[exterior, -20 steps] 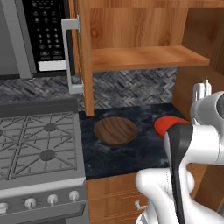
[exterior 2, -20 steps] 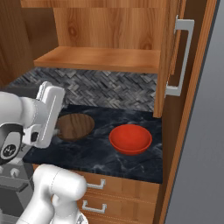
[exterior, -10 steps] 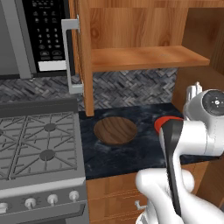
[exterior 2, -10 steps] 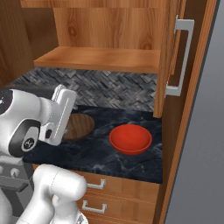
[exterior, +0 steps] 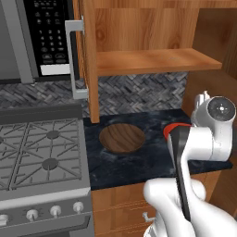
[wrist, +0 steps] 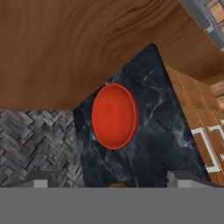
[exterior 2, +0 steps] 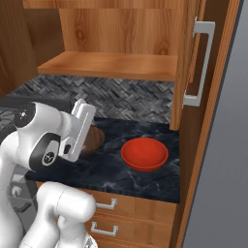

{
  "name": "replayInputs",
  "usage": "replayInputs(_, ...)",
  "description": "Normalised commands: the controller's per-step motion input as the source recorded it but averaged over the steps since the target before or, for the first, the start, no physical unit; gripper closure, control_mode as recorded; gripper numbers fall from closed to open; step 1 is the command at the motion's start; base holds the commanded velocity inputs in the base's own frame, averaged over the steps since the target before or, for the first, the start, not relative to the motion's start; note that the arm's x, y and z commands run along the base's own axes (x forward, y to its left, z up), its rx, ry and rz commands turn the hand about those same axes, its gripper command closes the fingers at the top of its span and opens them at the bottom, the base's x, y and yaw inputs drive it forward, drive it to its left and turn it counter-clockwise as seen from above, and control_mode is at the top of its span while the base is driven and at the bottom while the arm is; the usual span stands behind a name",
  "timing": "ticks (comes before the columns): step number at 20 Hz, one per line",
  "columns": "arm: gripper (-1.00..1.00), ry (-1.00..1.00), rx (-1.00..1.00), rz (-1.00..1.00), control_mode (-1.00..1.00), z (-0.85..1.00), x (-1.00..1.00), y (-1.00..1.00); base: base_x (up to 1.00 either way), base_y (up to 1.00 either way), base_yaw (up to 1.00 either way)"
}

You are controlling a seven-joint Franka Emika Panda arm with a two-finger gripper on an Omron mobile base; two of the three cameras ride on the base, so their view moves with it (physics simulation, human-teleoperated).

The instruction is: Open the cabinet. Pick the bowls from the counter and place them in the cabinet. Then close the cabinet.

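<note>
The cabinet stands open: its shelf (exterior: 152, 60) (exterior 2: 111, 65) is bare, the left door (exterior: 88, 60) and the right door (exterior 2: 186, 63) both swung out. The red bowl (exterior 2: 144, 153) (wrist: 114, 116) sits on the dark marbled counter (exterior 2: 145, 181) at the right, half hidden by my arm in the left base view (exterior: 172, 128). The wood-grain bowl (exterior: 122, 138) lies to its left, partly behind my hand (exterior 2: 80, 130). My gripper (wrist: 112, 180) is open, above the counter between the bowls, facing the red bowl with nothing between its fingers.
A gas stove (exterior: 41, 162) adjoins the counter on the left, with a black microwave (exterior: 46, 37) above it. Wooden drawers (exterior 2: 111, 213) lie under the counter. The open right door with its bar handle (exterior 2: 201, 63) overhangs the counter's right end.
My hand has swung to the right and slightly down, from beside the wood-grain bowl to partly over it, nearer the red bowl. Neither bowl nor the doors have moved.
</note>
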Motion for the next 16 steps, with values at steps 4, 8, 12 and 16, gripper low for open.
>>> replayInputs(4, -1.00, 0.00, 0.00, -0.05, -1.00, -0.40, 0.16, -0.26, 0.00, 0.00, 0.00)
replayInputs(8, -1.00, 0.00, 0.00, -0.05, -1.00, -0.34, 0.21, -0.22, 0.00, 0.00, 0.00)
replayInputs(12, -1.00, 0.00, 0.00, -0.04, -1.00, -0.30, 0.24, -0.23, 0.00, 0.00, 0.00)
replayInputs(16, -1.00, 0.00, 0.00, -0.04, -1.00, -0.33, 0.27, -0.23, 0.00, 0.00, 0.00)
